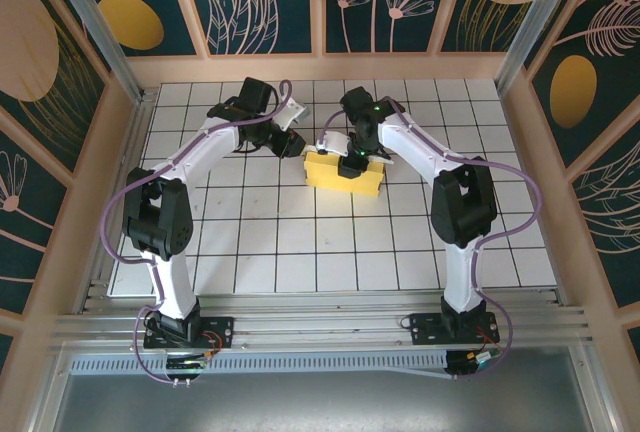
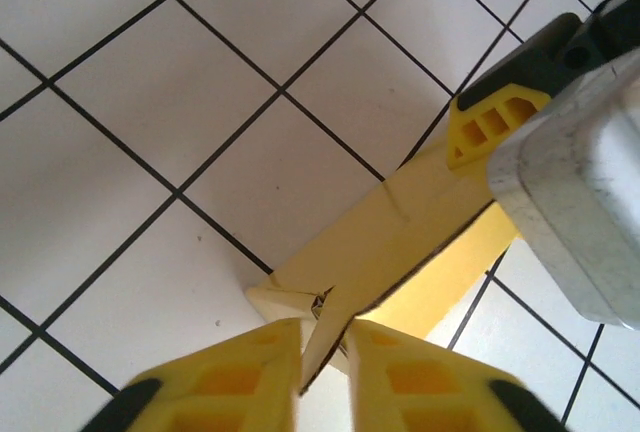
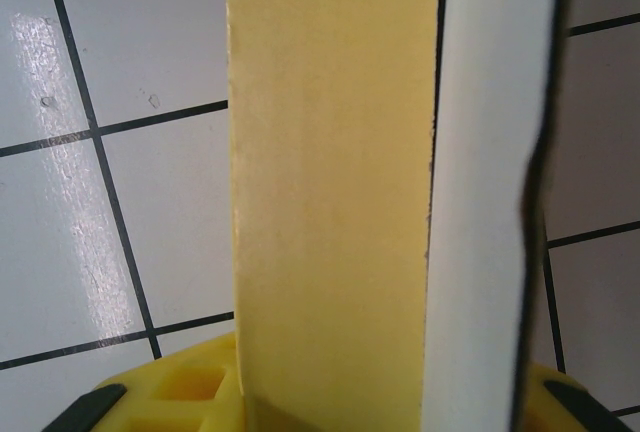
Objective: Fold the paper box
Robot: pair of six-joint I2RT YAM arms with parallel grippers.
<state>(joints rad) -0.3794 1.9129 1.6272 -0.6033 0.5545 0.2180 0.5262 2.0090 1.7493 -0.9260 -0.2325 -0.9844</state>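
top view, box: the paper box [image 1: 325, 174] sits on the tiled table [image 1: 300, 252], far half, about centre, between the two wrists. Yellow outside showing, partly stood up.
top view, left arm: left gripper [image 1: 297, 142] is at the box's left end, touching it.
top view, right arm: right gripper [image 1: 352, 160] comes down onto the box's top edge near the middle.
left wrist, grip: yellow fingers [image 2: 230, 377] are nearly together, closing on a thin card flap edge-on in the slit between them. So the left does not have hold of the box yet.
left wrist, box: a yellow panel [image 2: 400, 242] runs up and to the right from the fingers; a small folded corner lies just left of it on the tile.
left wrist, other arm: the right gripper's yellow-and-black finger [image 2: 495, 122] rests against the panel's far end, with the metal body beside it.
right wrist, grip: jaws are part way apart with two card walls between them, fingers [image 3: 190, 387] tight against the card on both sides, so holding the box.
right wrist, box: yellow wall [image 3: 330, 202] upright in the centre, white wall [image 3: 480, 202] just right of it with a dark wavy edge. Tiles are behind both.
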